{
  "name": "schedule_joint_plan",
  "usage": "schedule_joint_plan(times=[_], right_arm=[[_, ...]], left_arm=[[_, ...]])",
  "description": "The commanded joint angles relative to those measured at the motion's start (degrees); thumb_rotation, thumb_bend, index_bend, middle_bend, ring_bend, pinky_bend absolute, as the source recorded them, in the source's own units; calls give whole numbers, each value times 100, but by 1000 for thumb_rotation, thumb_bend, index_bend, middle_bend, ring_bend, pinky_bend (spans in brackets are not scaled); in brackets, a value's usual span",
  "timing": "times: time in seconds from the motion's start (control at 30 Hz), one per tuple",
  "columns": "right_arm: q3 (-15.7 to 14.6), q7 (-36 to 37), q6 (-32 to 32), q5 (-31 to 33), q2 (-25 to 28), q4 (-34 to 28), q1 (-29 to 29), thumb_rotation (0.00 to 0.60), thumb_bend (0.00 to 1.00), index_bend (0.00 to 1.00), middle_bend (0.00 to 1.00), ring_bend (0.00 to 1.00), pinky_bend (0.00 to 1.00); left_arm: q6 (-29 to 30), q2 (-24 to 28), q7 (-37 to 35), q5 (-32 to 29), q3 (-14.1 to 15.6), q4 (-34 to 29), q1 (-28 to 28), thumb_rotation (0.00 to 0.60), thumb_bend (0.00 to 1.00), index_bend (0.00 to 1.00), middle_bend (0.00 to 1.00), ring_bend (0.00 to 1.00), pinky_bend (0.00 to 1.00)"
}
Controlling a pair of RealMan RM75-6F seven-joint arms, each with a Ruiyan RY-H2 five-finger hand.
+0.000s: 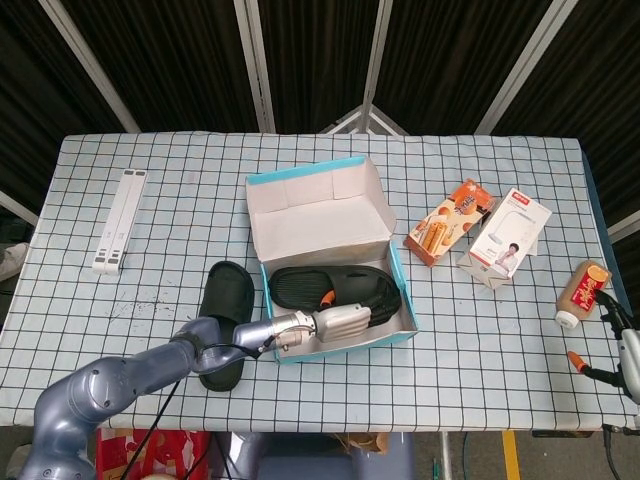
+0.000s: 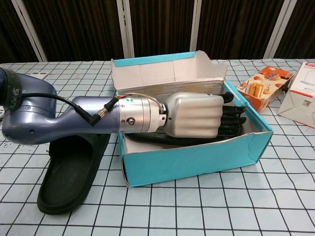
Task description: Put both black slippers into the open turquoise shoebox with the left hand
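Open turquoise cardboard shoebox (image 1: pixel 404 330) (image 2: pixel 197 160), white inside: one ribbed black rubber slipper (image 1: pixel 325 285) (image 2: pixel 231 125) lying flat. Silver metal left hand (image 1: pixel 342 320) (image 2: pixel 194 115) inside, fingers extended over slipper; grip unclear. Second black slipper (image 1: pixel 226 305) (image 2: pixel 69 174) on checked tablecloth (image 1: pixel 470 350), left of box.

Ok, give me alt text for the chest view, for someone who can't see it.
The robot's left hand reaches into the open turquoise shoebox, over a black slipper lying inside. The second black slipper lies on the checked tablecloth left of the box.
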Motion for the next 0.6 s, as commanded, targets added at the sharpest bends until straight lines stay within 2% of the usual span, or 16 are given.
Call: schedule_joint_plan(times=[0.03,0.3,0.6], right_arm=[[-2,-10,-25,12,0,-9,8,600,233,115,210,301,331],[2,13,-125,77,4,14,32,600,234,116,223,309,331],[10,23,-101,70,-3,5,24,600,233,115,223,309,331]], left_arm=[[-3,144,-63,-8,11,-259,-2,600,358,0,0,2,197],[475,453,-135,227,29,-543,3,600,352,0,0,0,197],[489,1232,196,214,-25,-1457,138,600,352,0,0,0,197]])
